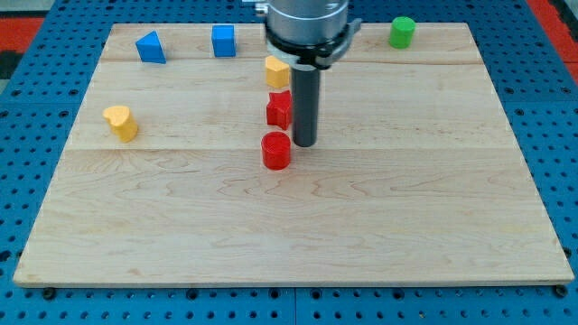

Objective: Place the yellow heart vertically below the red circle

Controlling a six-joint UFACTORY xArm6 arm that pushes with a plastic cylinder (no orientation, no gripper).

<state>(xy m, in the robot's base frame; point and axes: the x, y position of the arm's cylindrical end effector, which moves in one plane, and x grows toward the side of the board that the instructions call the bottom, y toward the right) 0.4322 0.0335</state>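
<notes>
The yellow heart (120,122) lies on the wooden board (379,217) at the view's left, well apart from every other block. The red circle (276,151) stands near the board's middle, far to the view's right of the heart and slightly lower in the view.

Your tip (303,144) rests just beside the red circle, at its upper right; whether the two touch cannot be told. The rod carries no claw, so there is nothing to report as open, closed or gripping.

Immediately to the view's left of the rod, above the circle, sits a red star-shaped block (279,109), close against the rod. Above that is a second yellow block (276,70), its shape unclear because the arm's housing partly covers it.

Along the view's top edge you see a blue wedge-like block (151,47) at the left, a blue cube (223,41) to its right, and a green cylinder (402,32) at the far right.

The board lies on a blue perforated surface (36,181).
</notes>
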